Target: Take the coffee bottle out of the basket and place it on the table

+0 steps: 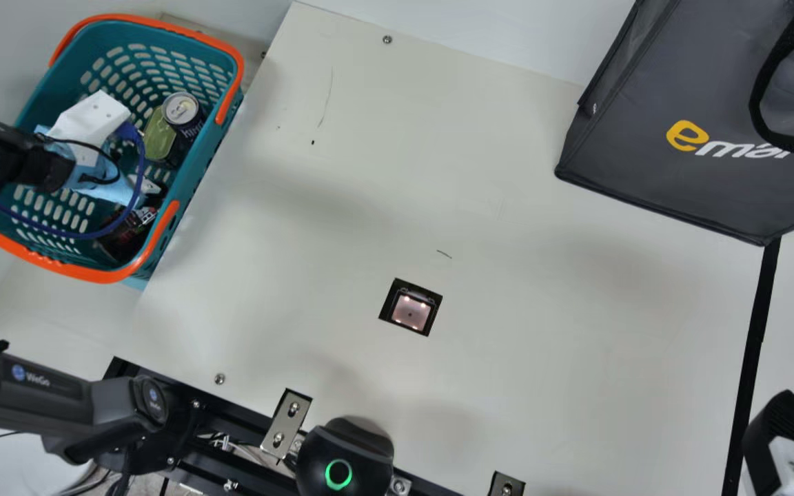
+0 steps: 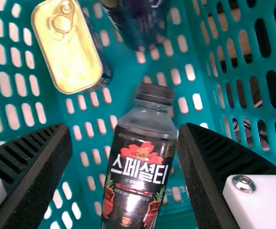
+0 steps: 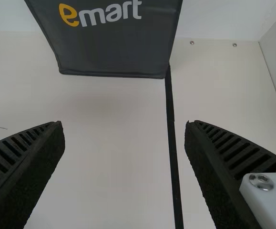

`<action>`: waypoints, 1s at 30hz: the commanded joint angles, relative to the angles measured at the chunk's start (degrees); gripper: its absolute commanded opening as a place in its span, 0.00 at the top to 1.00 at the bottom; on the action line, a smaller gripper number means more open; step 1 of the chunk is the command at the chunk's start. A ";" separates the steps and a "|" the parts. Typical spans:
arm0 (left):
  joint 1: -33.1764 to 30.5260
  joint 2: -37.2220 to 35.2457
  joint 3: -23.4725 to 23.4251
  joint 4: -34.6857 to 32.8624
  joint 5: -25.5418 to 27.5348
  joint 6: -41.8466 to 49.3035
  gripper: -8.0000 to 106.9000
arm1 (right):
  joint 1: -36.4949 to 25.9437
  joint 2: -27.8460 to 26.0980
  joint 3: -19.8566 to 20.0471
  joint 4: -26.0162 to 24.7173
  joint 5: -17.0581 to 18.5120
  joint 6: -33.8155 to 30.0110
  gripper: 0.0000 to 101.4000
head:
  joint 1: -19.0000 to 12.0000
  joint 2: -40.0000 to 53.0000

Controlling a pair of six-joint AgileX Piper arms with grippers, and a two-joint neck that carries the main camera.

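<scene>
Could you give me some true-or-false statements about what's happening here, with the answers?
1. The coffee bottle is already on the table. False: it is in the teal basket.
2. The left arm's fingers are apart. True.
3. The right arm's fingers are gripping a can. False: they are apart, with nothing between them.
4. A tin with a gold-coloured lid shares the basket with the bottle. True.

Cream surface (image 1: 562, 358) is holding dark grey bag (image 1: 631, 117) at far right; black strip (image 1: 756, 331) is running from bag; black-framed square (image 1: 411, 311) is lying near middle.
</scene>
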 commanded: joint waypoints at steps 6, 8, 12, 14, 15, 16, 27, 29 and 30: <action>-0.94 0.95 0.74 -0.90 -1.23 1.02 0.15 | 0.00 0.00 0.00 0.00 0.00 0.00 0.10 | -1.48 0.14; -1.25 1.27 0.85 -1.12 -1.59 1.20 0.15 | 0.00 0.00 0.00 0.00 0.00 0.00 0.10 | -1.48 0.14; -1.79 1.96 1.08 -1.45 -2.31 1.54 0.15 | 0.00 0.00 0.00 0.00 0.00 0.00 0.10 | -1.48 0.14; -2.01 2.36 1.21 -1.67 -2.69 1.75 0.15 | 0.00 0.00 0.00 0.00 0.00 0.00 0.10 | -1.48 0.14; -2.10 2.56 1.28 -1.79 -2.89 1.85 0.15 | 0.00 0.00 0.00 0.00 0.00 0.00 0.10 | -1.48 0.14; -2.20 2.73 1.37 -1.90 -3.08 1.92 0.15 | 0.00 0.00 0.00 0.00 0.00 0.00 0.10 | -1.48 0.14; -3.23 3.89 2.90 -3.63 -5.02 2.72 0.15 | 0.00 0.00 0.00 0.00 0.00 0.00 0.10 | -1.48 0.14; -3.43 4.15 3.16 -4.16 -5.44 3.05 0.15 | 0.00 0.00 0.00 0.00 0.00 0.00 0.10 | -1.48 0.14; -3.52 4.26 3.26 -4.38 -5.61 3.18 0.15 | 0.00 0.00 0.00 0.00 0.00 0.00 0.10 | -1.48 0.14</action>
